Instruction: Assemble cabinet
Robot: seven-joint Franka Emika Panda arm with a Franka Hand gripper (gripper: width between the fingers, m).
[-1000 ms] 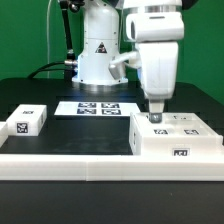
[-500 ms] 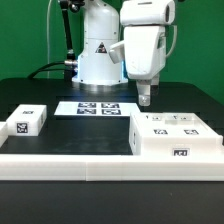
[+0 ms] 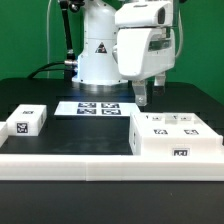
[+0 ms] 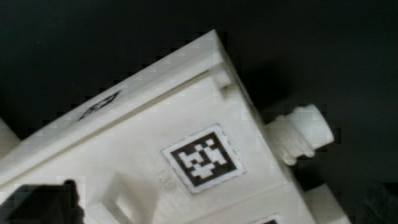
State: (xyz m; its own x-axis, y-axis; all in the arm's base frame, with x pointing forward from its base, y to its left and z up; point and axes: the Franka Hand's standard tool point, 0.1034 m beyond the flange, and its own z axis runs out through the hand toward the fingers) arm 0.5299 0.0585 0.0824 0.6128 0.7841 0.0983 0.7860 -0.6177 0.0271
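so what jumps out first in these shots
The big white arm fills the upper middle of the exterior view, its gripper hanging just above the cabinet at that view's right. A small white tagged block sits apart at the view's left, with the marker board lying flat between them.

Black worktop. Toward the exterior view's left, resting on it: small white tagged block. Further back, lying flat and apart from the block: marker board. Along the front edge: long white rail.
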